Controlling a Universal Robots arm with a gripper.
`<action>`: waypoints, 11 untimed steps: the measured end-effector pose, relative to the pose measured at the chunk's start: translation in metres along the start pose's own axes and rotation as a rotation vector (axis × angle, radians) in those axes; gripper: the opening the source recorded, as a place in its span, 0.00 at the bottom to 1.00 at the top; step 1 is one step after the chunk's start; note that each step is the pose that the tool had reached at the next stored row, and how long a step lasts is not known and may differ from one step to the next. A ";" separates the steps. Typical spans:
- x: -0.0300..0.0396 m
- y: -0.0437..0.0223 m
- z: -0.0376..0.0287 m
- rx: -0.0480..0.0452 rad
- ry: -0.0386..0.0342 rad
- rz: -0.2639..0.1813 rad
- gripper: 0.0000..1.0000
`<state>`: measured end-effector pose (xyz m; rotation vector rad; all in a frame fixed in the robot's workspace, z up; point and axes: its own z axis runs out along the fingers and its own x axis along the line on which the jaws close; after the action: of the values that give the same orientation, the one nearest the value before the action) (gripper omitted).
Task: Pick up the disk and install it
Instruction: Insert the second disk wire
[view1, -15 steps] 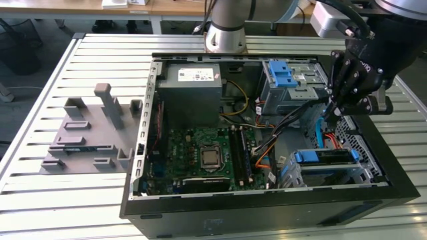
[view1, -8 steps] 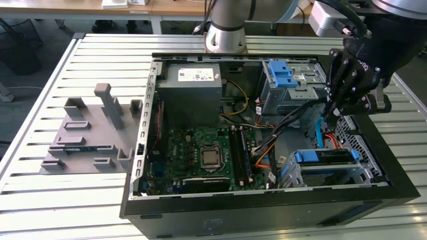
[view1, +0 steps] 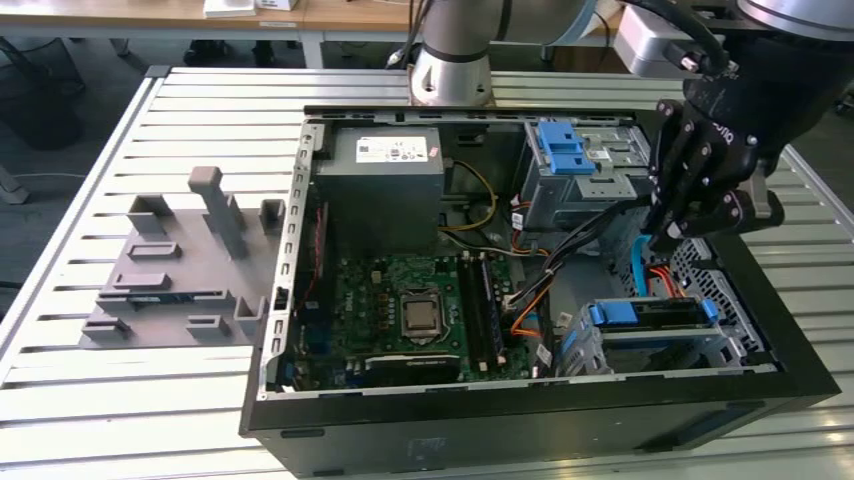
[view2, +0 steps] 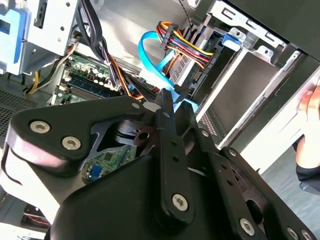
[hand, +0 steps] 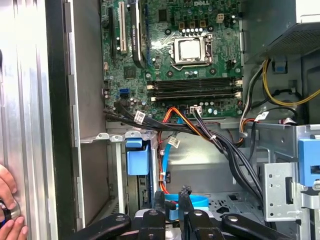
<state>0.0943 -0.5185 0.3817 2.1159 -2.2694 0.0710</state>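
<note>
A slatted metal desk (view1: 80, 400) carries an open computer case (view1: 534, 420) and a grey fixture (view1: 174, 270). The black hand (view1: 663, 238) hangs over the case's side at the exterior view's right, fingers drawn narrow, holding nothing. The disk (view1: 650, 315) sits in the blue-railed bay just below it.
</note>
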 end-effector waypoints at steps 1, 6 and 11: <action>-0.0001 0.0000 0.0005 0.0003 0.0050 0.000 0.25; -0.0002 0.0000 0.0031 0.0014 0.0197 0.000 0.25; -0.0004 -0.0003 0.0065 0.0017 0.0242 0.000 0.25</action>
<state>0.0947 -0.5185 0.3752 2.1041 -2.2567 0.0980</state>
